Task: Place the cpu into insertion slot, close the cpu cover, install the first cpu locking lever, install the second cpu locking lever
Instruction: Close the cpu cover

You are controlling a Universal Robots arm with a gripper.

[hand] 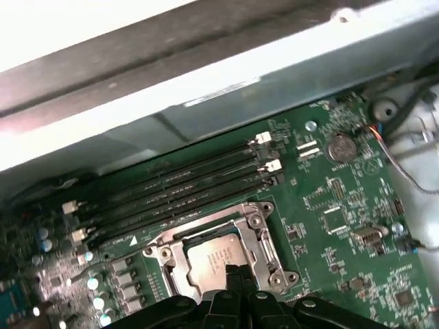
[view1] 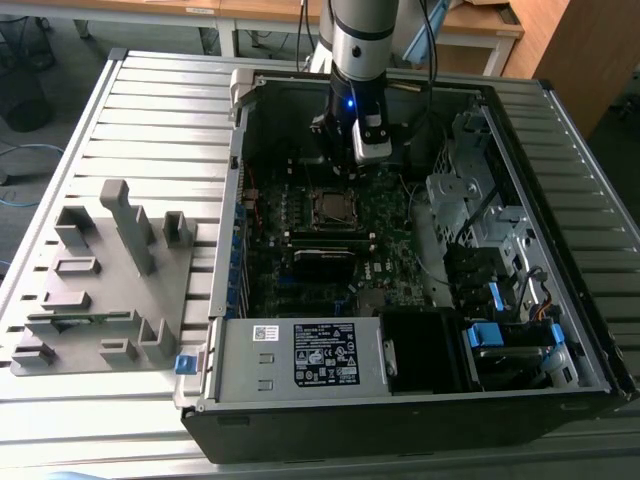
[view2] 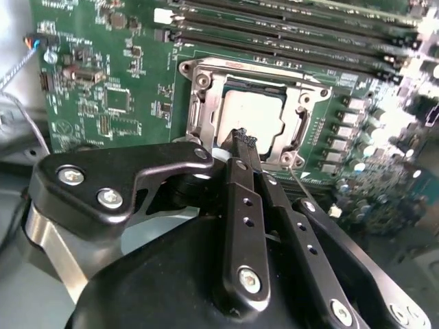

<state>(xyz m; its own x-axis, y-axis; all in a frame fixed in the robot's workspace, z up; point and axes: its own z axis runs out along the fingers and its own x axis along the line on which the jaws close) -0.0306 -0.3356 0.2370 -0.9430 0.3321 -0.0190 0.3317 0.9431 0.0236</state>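
- An open computer case (view1: 420,400) is being shown lying on a slatted table (view1: 150,110), with a grey fixture (view1: 110,290) sitting just beside it on the exterior view's left.
- The green board (hand: 343,226) is being crowded by long black memory slots (hand: 185,185) running close along one side of the socket. A coin cell (hand: 341,147) is lying further off, and a power supply (view1: 300,355) is lying along the case's near wall.
- The arm (view1: 358,40) is being reached down into the case, over the board.
- The cpu (view2: 255,122) is being seen as a flat square with a dull silver-grey top, seated in the insertion slot (view1: 316,206).
- The cover (view2: 303,127), a thin silvery frame, is being seen lying flat around the chip, with the chip's top showing through its open middle.
- The gripper (view2: 245,139) is being held with its black fingers (view2: 243,205) together, and nothing is being seen clamped between them.
- The fingertips are being held at the cpu's edge, over one side of the cover, and part of that side is being hidden by them. Whether the metal is being touched cannot be told.
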